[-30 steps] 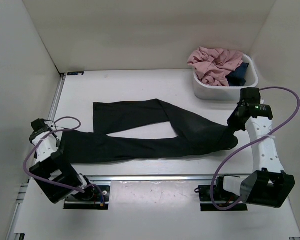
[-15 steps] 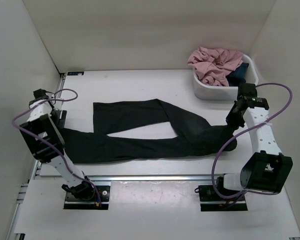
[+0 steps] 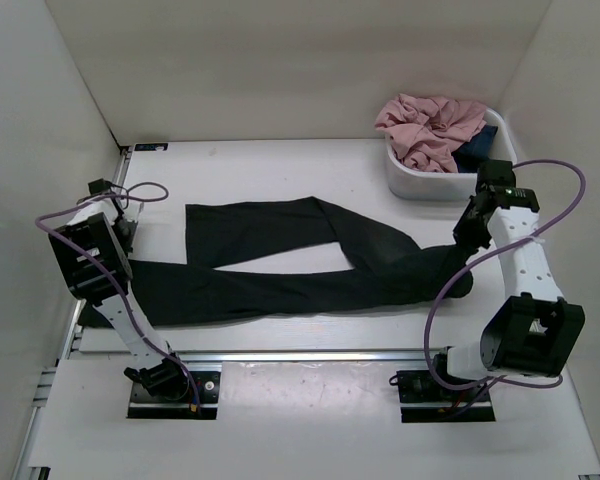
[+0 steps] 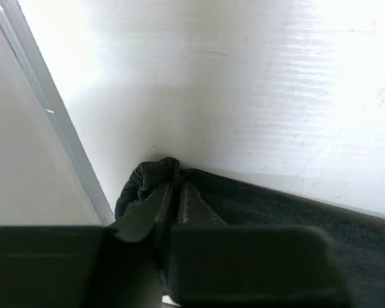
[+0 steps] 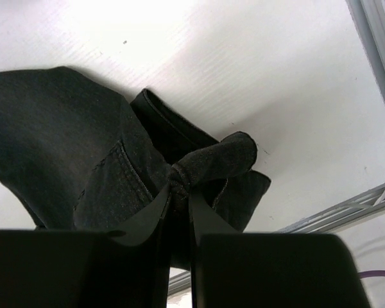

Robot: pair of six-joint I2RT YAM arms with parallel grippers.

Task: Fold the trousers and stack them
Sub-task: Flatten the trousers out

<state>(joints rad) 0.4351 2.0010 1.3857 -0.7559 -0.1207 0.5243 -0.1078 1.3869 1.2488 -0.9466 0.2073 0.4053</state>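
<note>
**Top external view.** The trousers [image 3: 280, 285] lie spread across the table [image 3: 280, 180], legs spread apart in a V, the far one bent. The left gripper [image 3: 124, 248] sits at the cuff end of the near leg; the right gripper [image 3: 466, 238] sits at the waist end. Each holds an opposite extremity, judged to be so that the garment can be carried over in one fold. Beyond the right gripper stands a white basket [image 3: 405, 185] holding a pink garment [image 3: 430, 125] and a dark blue garment [image 3: 477, 150], neither of them the work piece.

**Left wrist view.** The left gripper [image 4: 174, 192] is pressed together on a bunched knob of black fabric. The trousers [image 4: 276, 212] run off to its right. The table's edge rail [image 4: 54, 119] lies close on its left, so room for outward travel is judged slight.

**Right wrist view.** The right gripper [image 5: 179, 192] is pinched on a twisted tuft of the waistband. The trousers [image 5: 64, 122] hang slack to its left, with a pocket seam showing. A metal rail [image 5: 346, 208] lies to its right. The grip is on a small gather and could slip under a pull.
</note>
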